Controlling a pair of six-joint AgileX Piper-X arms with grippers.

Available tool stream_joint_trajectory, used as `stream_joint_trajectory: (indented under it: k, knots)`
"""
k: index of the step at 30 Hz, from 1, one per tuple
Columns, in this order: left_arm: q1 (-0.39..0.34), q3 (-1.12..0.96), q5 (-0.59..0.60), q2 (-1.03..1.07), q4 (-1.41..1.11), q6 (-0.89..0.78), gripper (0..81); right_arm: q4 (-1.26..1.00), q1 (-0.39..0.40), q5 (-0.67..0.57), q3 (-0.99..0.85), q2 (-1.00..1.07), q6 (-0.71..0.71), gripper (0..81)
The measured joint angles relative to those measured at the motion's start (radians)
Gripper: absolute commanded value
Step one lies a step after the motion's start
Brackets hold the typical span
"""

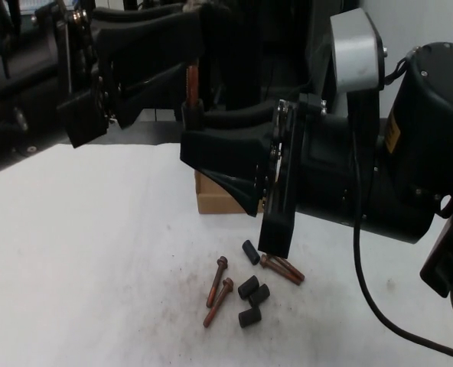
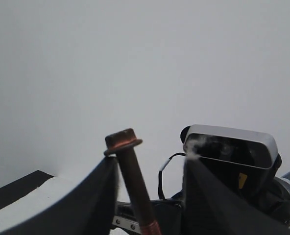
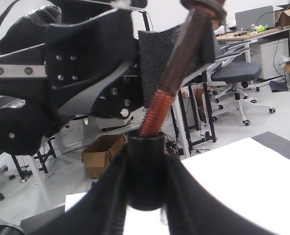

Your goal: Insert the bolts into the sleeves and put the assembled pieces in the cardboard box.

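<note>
My left end effector [image 2: 151, 169] is open around the bolt's smooth shank; the right end effector [image 3: 146, 191] clamps the sleeve [image 3: 145, 166], thread tip entering, above the counter [image 1: 96, 252] (both probably rigid, light, slippery).

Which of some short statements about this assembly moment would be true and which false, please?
1. The left tool holds a bolt. False: it is open around the bolt.
2. The right tool is empty. False: it is shut on a sleeve.
3. The raised bolt's threaded end points into the sleeve. True.
4. The loose bolts lie inside the box. False: they lie on the bench, beside loose sleeves.
</note>
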Motion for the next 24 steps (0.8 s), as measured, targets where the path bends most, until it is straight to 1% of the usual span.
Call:
stream_joint_trajectory:
  k: [1, 2, 4, 6, 7, 24]
  knots:
    - [0.000, 0.000, 0.000, 0.000, 0.000, 0.000, 40.0, 0.000, 0.000, 0.000, 0.000, 0.000, 0.000, 0.8]
    - [0.000, 0.000, 0.000, 0.000, 0.000, 0.000, 37.6, 0.000, 0.000, 0.000, 0.000, 0.000, 0.000, 0.8]
    - [0.000, 0.000, 0.000, 0.000, 0.000, 0.000, 26.9, 0.000, 0.000, 0.000, 0.000, 0.000, 0.000, 0.8]
    - [0.000, 0.000, 0.000, 0.000, 0.000, 0.000, 8.2, 0.000, 0.000, 0.000, 0.000, 0.000, 0.000, 0.8]
    - [0.000, 0.000, 0.000, 0.000, 0.000, 0.000, 0.4, 0.000, 0.000, 0.000, 0.000, 0.000, -0.001, 0.8]
    - [0.000, 0.000, 0.002, 0.000, 0.023, 0.014, 0.3, 0.000, -0.006, 0.000, 0.000, 0.000, -0.001, 0.8]
